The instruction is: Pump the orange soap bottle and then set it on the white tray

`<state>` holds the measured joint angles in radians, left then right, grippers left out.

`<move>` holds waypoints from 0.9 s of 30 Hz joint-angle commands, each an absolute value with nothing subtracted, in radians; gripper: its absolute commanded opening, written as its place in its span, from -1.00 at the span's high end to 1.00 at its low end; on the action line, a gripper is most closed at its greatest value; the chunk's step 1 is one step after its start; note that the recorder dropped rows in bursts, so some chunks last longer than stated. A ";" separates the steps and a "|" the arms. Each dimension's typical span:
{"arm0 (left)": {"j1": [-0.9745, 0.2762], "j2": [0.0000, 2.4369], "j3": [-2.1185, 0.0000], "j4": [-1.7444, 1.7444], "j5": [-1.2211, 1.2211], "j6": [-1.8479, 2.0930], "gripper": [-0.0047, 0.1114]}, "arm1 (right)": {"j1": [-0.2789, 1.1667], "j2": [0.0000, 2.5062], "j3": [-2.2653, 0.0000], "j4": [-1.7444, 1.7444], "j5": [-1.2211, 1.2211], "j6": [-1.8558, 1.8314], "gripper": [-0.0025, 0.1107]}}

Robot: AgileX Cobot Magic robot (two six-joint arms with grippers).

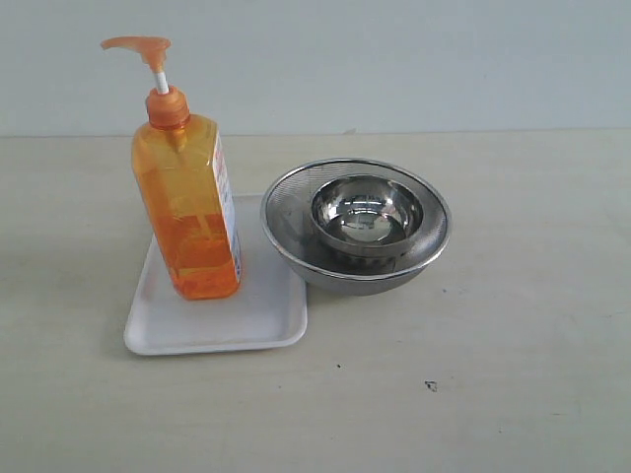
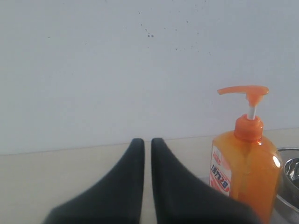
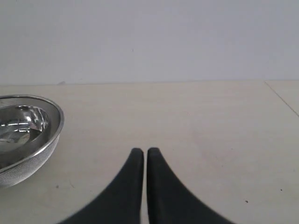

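Observation:
The orange soap bottle (image 1: 187,202) stands upright on the white tray (image 1: 266,320), toward the tray's left half, pump head raised on its white stem and pointing left. Neither gripper shows in the exterior view. In the left wrist view the bottle (image 2: 245,168) stands off to one side of my left gripper (image 2: 147,142), whose black fingers are shut with only a thin slit between them and nothing held. My right gripper (image 3: 140,152) is likewise shut and empty, well above bare table.
A steel mesh bowl (image 1: 357,229) with a smaller steel bowl (image 1: 367,212) nested inside stands right against the tray's right side; its rim (image 3: 53,114) shows in the right wrist view. A pale wall runs behind the beige table.

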<state>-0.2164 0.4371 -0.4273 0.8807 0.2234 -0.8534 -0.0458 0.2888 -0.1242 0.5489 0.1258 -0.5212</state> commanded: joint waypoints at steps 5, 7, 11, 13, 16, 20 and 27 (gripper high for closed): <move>-0.220 0.436 -0.424 0.875 0.210 -0.863 0.84 | -0.049 0.069 0.000 0.485 0.092 -0.433 0.96; -0.220 0.436 -0.424 0.875 0.210 -0.863 0.84 | -0.049 0.028 0.000 0.377 0.153 -0.302 0.96; -0.220 0.436 -0.424 0.875 0.210 -0.863 0.84 | -0.049 0.000 0.000 0.124 0.253 0.000 0.96; -0.220 0.436 -0.424 0.875 0.210 -0.863 0.84 | -0.049 0.000 0.000 0.062 0.310 0.092 0.96; -0.220 0.436 -0.424 0.875 0.210 -0.863 0.84 | -0.049 0.000 0.000 0.037 0.326 0.098 0.96; -0.220 0.436 -0.424 0.875 0.210 -0.863 0.84 | -0.049 0.000 0.000 0.022 0.326 0.061 0.96; -0.220 0.436 -0.424 0.875 0.210 -0.863 0.84 | -0.018 0.000 0.000 0.022 0.326 0.007 0.96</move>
<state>-0.2164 0.4371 -0.4273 0.8807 0.2234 -0.8534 -0.0405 0.0064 0.0005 0.0324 0.3294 0.0335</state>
